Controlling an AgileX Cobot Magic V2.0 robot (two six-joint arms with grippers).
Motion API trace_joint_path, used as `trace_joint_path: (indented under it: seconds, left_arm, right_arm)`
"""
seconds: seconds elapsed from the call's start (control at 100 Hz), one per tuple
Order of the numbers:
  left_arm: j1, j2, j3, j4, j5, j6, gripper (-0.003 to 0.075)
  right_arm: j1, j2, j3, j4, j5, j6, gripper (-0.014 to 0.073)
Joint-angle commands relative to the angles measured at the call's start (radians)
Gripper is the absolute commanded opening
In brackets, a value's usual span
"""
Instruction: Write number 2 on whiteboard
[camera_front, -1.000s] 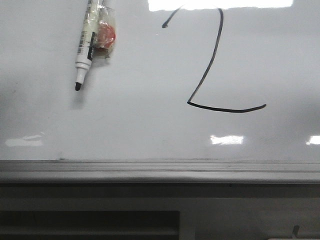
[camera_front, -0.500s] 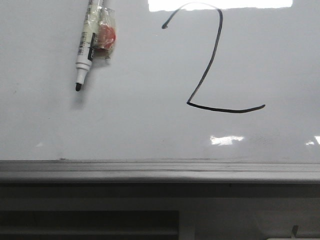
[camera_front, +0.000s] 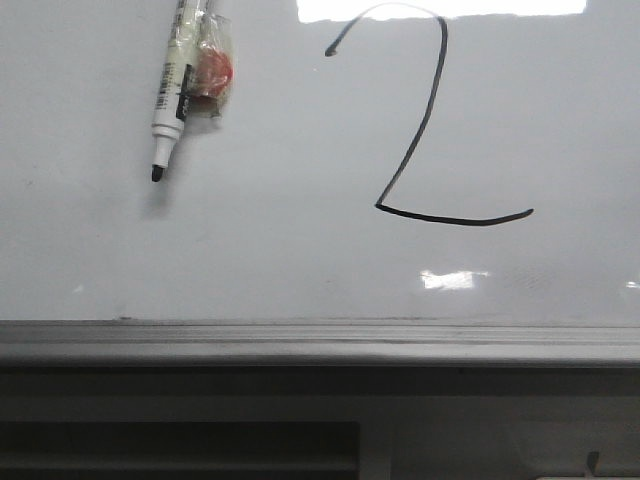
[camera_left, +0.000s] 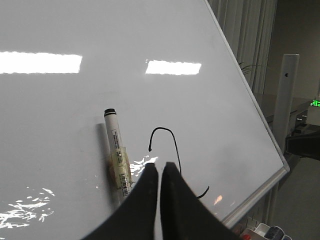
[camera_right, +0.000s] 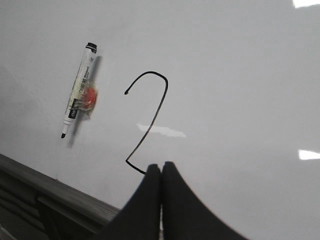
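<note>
There is one whiteboard (camera_front: 300, 260), one marker pen (camera_front: 172, 95) lying on it, one drawn number 2 (camera_front: 420, 120), and two claws, each visible in its own wrist view, the right one also at the right edge of the left wrist view. The left claw (camera_left: 159, 167) has its two dark fingers slightly apart, holding nothing; the pen lies just beside it, its barrel passing close to the left finger, and the number 2 begins a little beyond the tips and runs down behind the right finger. The right claw (camera_right: 161, 167) is closed and also empty, the two fingers meeting along one thin line (no gap between them shows). The base of the number 2 (camera_right: 147, 120) disappears behind these fingertips, so the figure lies directly ahead of this claw, while the pen (camera_right: 79, 102) is well apart from it, to the left of the figure. The whiteboard (camera_right: 240, 90) is glossy, white-grey, with bright rectangular reflections of lamps, and a grey metal rail (camera_front: 320, 342) with fine grooves runs along its near edge. The number 2 is a thin black line: a curved hook on top, a long slanted stroke, then a nearly flat base that bends slightly. The pen is a slim white cylinder with a printed label and a black pointed tip, and a small red piece wrapped in clear tape (camera_front: 212, 70) sits on its side. Both claws have smooth, matte black, tapering fingers.
</note>
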Motion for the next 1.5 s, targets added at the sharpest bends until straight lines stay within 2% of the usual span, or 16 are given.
trace_joint_path:
  seconds: [0.0, 0.56, 0.68, 0.74, 0.8, 0.98, 1.05, 1.13, 1.33, 1.49]
  left_arm:
    - [-0.006, 0.008, -0.023, 0.002, -0.021, -0.003, -0.002]
    - [-0.006, 0.008, -0.019, 0.002, -0.021, -0.003, -0.002]
    - [0.02, 0.008, -0.004, 0.171, -0.021, -0.026, -0.002]
    - [0.084, 0.016, 0.006, 0.252, -0.032, -0.108, -0.002]
    - [0.17, 0.036, 0.02, 0.35, -0.035, -0.253, -0.002]
    - [0.5, 0.062, 0.056, 0.823, -0.009, -0.761, -0.002]
    - [0.595, 0.047, 0.07, 0.959, 0.005, -0.892, -0.002]
    - [0.673, 0.008, 0.076, 1.044, 0.043, -0.957, -0.002]
    - [0.838, -0.05, 0.09, 1.055, 0.146, -0.982, -0.002]
    - [0.917, -0.101, 0.156, 1.057, 0.122, -0.995, -0.002]
  right_arm:
    - [-0.007, 0.004, -0.025, 0.032, -0.051, -0.007, -0.0055]
    - [-0.007, 0.004, -0.025, 0.032, -0.051, -0.007, -0.0055]
    - [-0.007, 0.004, -0.025, 0.032, -0.051, -0.007, -0.0055]
    - [-0.007, 0.004, -0.025, 0.032, -0.051, -0.007, -0.0055]
    - [-0.007, 0.004, -0.025, 0.032, -0.051, -0.007, -0.0055]
    - [-0.007, 0.004, -0.025, 0.032, -0.051, -0.007, -0.0055]
    - [-0.007, 0.004, -0.025, 0.032, -0.051, -0.007, -0.0055]
    - [-0.007, 0.004, -0.025, 0.032, -0.051, -0.007, -0.0055]
    - [-0.007, 0.004, -0.025, 0.032, -0.051, -0.007, -0.0055]
    - [-0.007, 0.004, -0.025, 0.032, -0.051, -0.007, -0.0055]
